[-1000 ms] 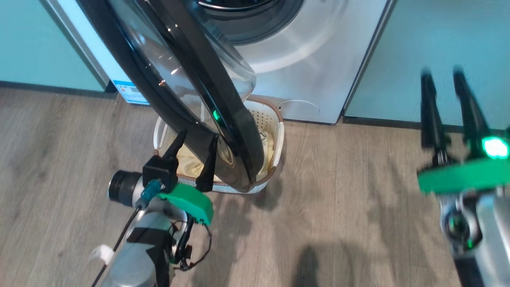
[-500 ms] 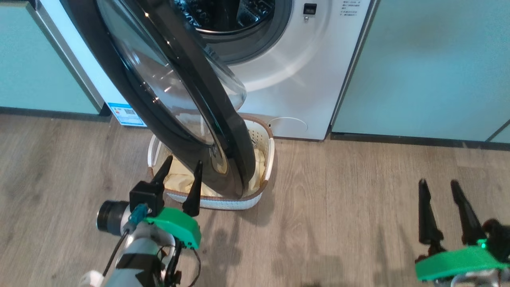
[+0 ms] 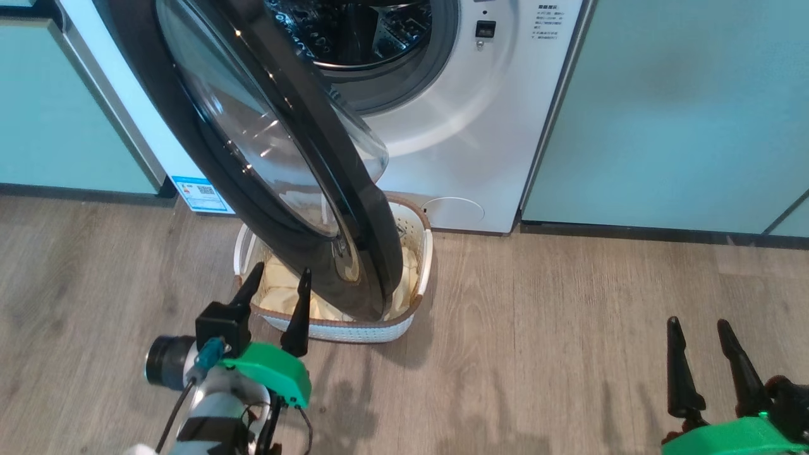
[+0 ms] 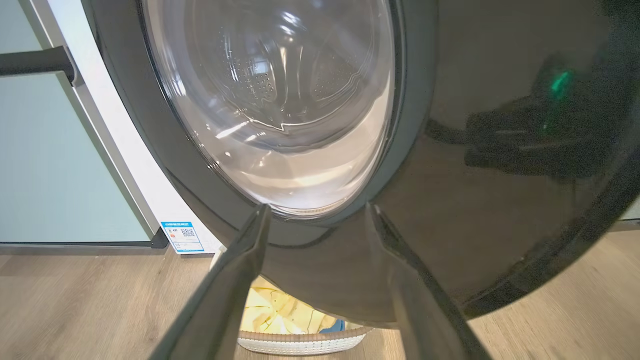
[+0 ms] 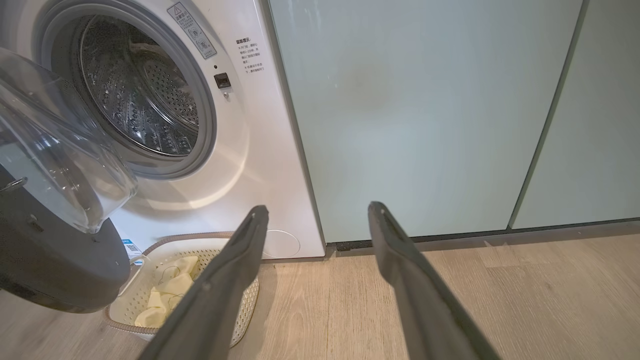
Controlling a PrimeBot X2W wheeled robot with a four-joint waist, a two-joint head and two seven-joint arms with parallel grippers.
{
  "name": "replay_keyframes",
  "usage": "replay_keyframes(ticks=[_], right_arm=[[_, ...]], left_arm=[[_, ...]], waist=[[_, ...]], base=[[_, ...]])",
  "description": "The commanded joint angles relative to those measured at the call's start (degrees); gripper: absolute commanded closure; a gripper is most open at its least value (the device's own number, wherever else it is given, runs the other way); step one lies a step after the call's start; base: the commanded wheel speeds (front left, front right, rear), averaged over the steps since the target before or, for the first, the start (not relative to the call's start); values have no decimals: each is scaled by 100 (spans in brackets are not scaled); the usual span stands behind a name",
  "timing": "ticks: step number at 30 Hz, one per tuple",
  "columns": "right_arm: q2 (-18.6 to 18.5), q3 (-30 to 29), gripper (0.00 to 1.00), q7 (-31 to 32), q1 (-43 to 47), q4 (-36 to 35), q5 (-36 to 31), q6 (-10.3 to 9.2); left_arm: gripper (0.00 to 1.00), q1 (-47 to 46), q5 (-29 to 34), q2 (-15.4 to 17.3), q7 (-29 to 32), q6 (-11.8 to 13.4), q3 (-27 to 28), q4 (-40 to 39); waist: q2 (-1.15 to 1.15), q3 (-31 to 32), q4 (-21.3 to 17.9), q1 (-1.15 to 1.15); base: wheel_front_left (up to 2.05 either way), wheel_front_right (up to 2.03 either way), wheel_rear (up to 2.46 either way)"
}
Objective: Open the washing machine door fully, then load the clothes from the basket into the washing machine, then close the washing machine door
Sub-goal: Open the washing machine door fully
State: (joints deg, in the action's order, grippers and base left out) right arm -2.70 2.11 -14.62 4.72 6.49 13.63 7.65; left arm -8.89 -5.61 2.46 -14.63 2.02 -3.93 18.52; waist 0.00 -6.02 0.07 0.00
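Grey-brown wood-look floor [image 3: 569, 316] runs up to pale green cabinets [image 3: 663, 114], and between them stands the white washing machine [image 3: 468, 145], its steel drum [image 3: 360, 31] showing behind the grey ring. The washing machine door [image 3: 363, 215] is swung out part-way from the machine's left side. Its glossy black rim and clear glass bowl [image 3: 253, 126] lean out over the basket [image 3: 425, 253], which sits on the floor just before the machine's front. From the head camera the door's lower edge hides the basket's middle. The clothes [image 3: 278, 294] — pale yellow, crumpled — lie inside to either side of it, and the left wrist camera catches a small bit of blue cloth at the basket's near rim. A blue label [image 3: 201, 193] shows at the machine's lower left corner. The left gripper [image 3: 282, 269] hangs low at the basket's near left side, fingers spread wide and holding nothing, tips aimed at the door's black outer face below the glass; whether they touch it cannot be told. The right gripper [image 3: 697, 322] is well apart to the right over the floor — fingers likewise spread wide, empty, pointing toward the cabinets.
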Motion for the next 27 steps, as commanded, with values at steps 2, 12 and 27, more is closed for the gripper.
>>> replay_keyframes(ticks=[2,12,27], right_arm=[[-19,96,0,-38,-66,-163,21,-16],[-19,124,0,-38,-85,-155,50,-16],[-18,113,0,-38,-93,-164,78,-16]], left_arm=[[0,-102,-9,101,-37,32,192,-216],[0,-135,-17,88,-37,46,207,-214],[100,-152,-48,74,-37,30,225,-220]], waist=[[0,5,2,0],[0,14,0,0],[0,40,-23,0]], base=[[0,0,0],[0,0,0],[0,0,0]])
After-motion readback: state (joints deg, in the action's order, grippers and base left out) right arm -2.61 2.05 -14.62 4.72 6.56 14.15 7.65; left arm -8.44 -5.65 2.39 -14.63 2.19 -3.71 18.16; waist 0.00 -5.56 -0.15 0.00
